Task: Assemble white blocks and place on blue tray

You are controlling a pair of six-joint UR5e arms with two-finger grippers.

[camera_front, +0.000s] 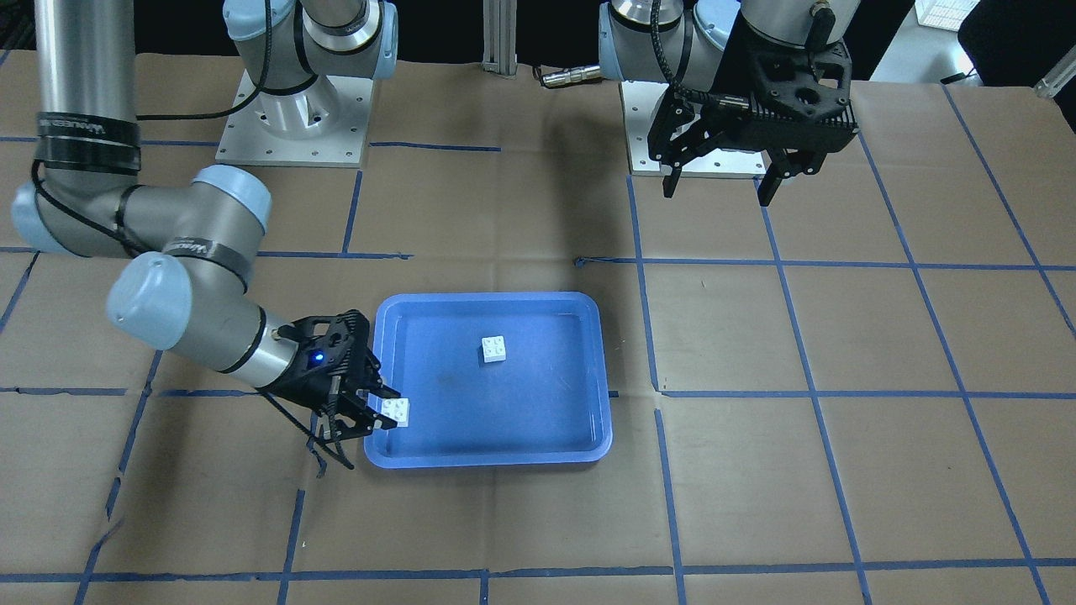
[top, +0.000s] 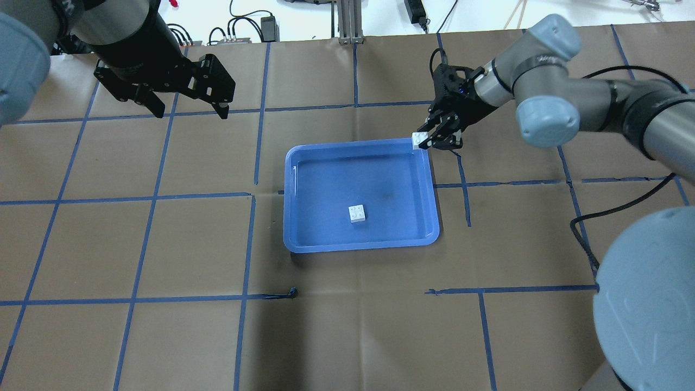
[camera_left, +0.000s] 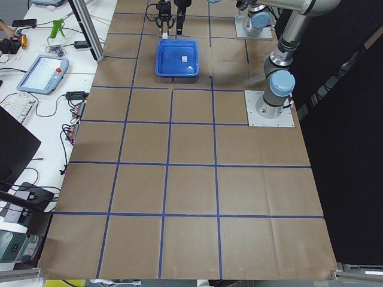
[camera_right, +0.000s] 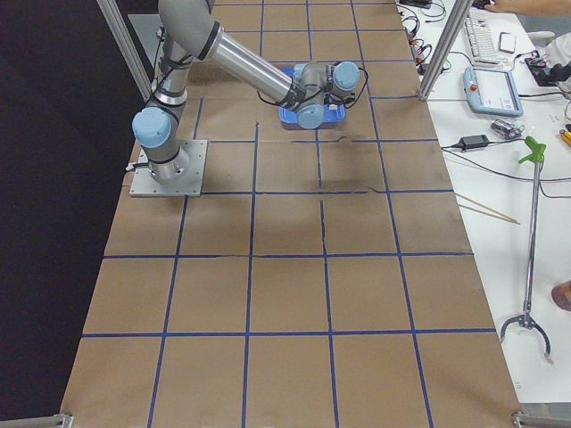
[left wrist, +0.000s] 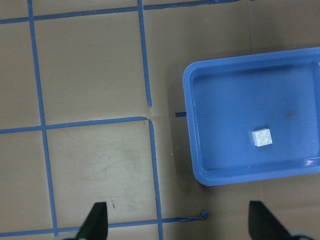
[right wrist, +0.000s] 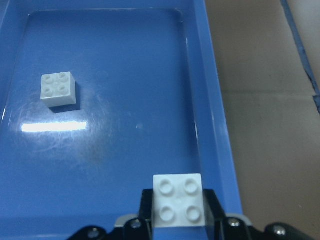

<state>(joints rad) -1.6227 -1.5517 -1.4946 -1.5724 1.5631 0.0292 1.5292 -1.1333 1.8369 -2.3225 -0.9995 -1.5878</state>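
The blue tray [top: 304, 239] lies in the middle of the table. One white block [top: 357, 213] lies studs up on the tray floor; it also shows in the front view [camera_front: 494, 349], the left wrist view [left wrist: 262, 137] and the right wrist view [right wrist: 58, 90]. My right gripper [top: 423, 141] is shut on the second white block [top: 417, 139], holding it studs up over the tray's far right corner, as the front view [camera_front: 396, 412] and right wrist view [right wrist: 179, 198] show. My left gripper [top: 187, 111] is open and empty, high over the table's far left.
The blue tray's rim [camera_front: 487, 458] is raised all around. Brown paper with blue tape lines [top: 255, 195] covers the table. The arm bases [camera_front: 294, 126] stand at the robot's side. Cables and devices [camera_left: 42, 66] lie past the far edge.
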